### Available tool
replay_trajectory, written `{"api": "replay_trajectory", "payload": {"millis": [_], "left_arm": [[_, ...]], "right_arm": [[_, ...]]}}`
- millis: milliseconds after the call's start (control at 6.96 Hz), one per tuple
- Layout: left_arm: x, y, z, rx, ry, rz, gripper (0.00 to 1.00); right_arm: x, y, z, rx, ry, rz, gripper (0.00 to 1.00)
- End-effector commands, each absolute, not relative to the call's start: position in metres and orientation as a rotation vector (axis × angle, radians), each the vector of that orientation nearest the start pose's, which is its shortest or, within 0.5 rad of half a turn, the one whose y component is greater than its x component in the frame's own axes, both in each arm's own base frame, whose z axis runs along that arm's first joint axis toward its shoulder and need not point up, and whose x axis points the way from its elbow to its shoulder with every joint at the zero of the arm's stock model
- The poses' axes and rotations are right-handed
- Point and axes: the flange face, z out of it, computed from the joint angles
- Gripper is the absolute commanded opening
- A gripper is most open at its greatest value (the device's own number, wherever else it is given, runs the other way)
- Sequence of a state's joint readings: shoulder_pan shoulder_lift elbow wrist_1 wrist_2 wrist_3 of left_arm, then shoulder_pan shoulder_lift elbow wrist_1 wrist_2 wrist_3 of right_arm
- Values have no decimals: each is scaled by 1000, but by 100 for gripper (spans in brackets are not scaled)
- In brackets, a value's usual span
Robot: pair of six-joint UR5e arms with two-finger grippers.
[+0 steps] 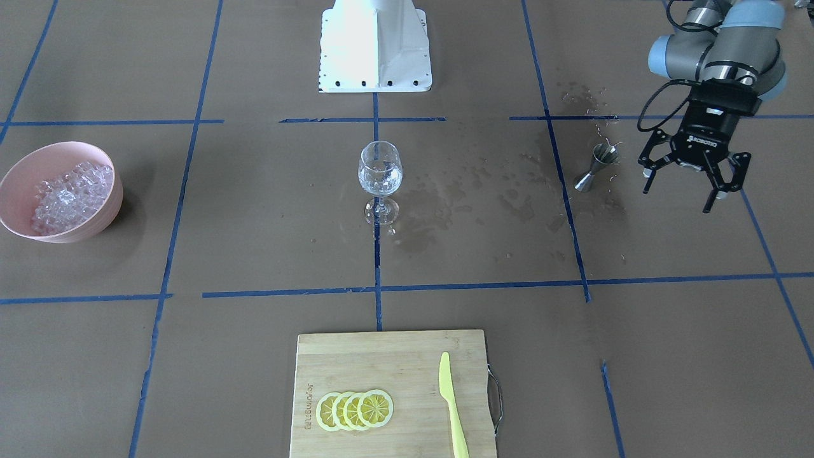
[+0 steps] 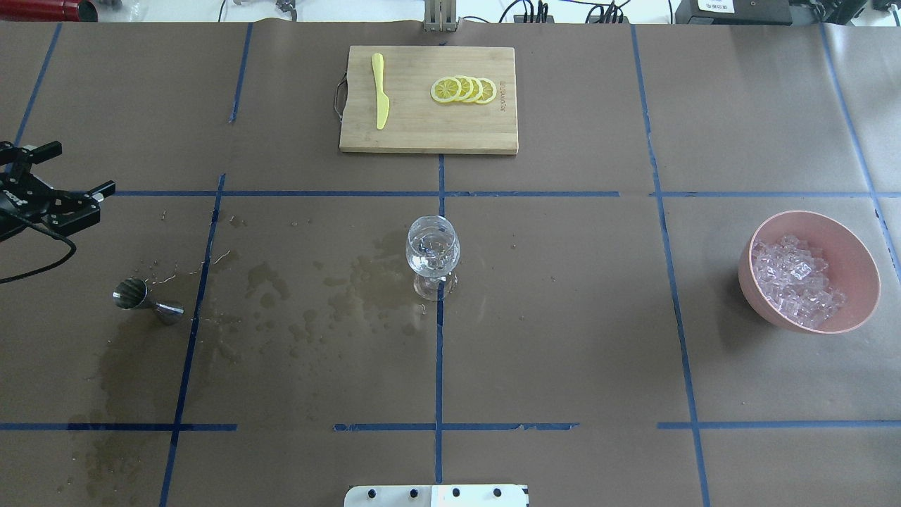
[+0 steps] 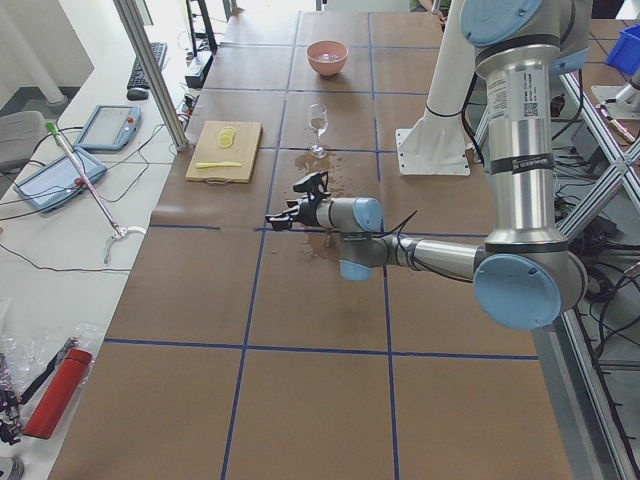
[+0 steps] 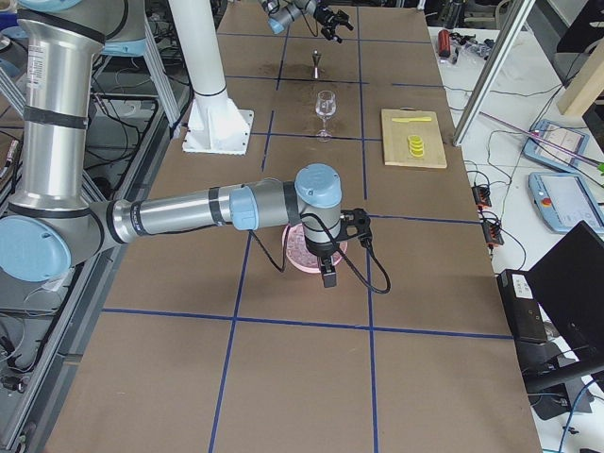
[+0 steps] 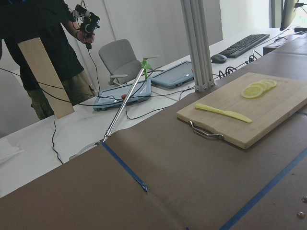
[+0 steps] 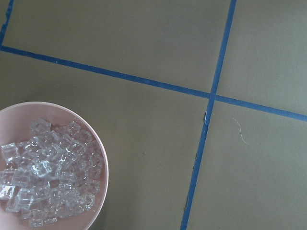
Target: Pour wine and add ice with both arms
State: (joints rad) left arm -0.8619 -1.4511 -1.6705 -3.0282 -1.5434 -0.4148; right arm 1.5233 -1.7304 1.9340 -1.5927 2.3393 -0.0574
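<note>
A clear wine glass (image 1: 379,181) (image 2: 432,253) stands at the table's centre with a little colourless wine (image 1: 379,184) in its bowl. The ice (image 1: 67,194) (image 2: 795,274) (image 6: 43,177) fills a pink bowl (image 1: 95,222) (image 2: 859,267). My left gripper (image 1: 683,191) (image 2: 77,169) hangs open and empty beside a steel jigger (image 1: 598,166) (image 2: 148,301) that stands upright. The right gripper (image 4: 329,274) shows only in the exterior right view, hovering beside the pink bowl (image 4: 294,253). It is open.
A wooden cutting board (image 1: 381,356) (image 2: 422,127) with lemon slices (image 1: 355,410) and a yellow knife (image 1: 453,407) lies across the table from the robot's base (image 1: 375,44). Wet stains (image 2: 317,296) spread between jigger and glass. A person (image 5: 43,57) stands beyond the table.
</note>
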Motion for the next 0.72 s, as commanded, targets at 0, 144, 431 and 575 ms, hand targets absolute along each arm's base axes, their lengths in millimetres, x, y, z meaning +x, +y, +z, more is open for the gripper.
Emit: {"api": "replay_trajectory", "payload": {"millis": [0,144,431,575], "left_arm": [[127,-497,494,1051,711,294,100],[87,-507,501,1002,688,283,100],[23,-523,524,728,718,175,100],[20,-521,545,610,698,134,100]], "right_arm": [[44,-430,556,175,-766,-169,100],[44,-430,556,175,-766,-169,100],[44,-429,557,173,-766,-169,100],[44,-428,558,172,-766,-168,100]]}}
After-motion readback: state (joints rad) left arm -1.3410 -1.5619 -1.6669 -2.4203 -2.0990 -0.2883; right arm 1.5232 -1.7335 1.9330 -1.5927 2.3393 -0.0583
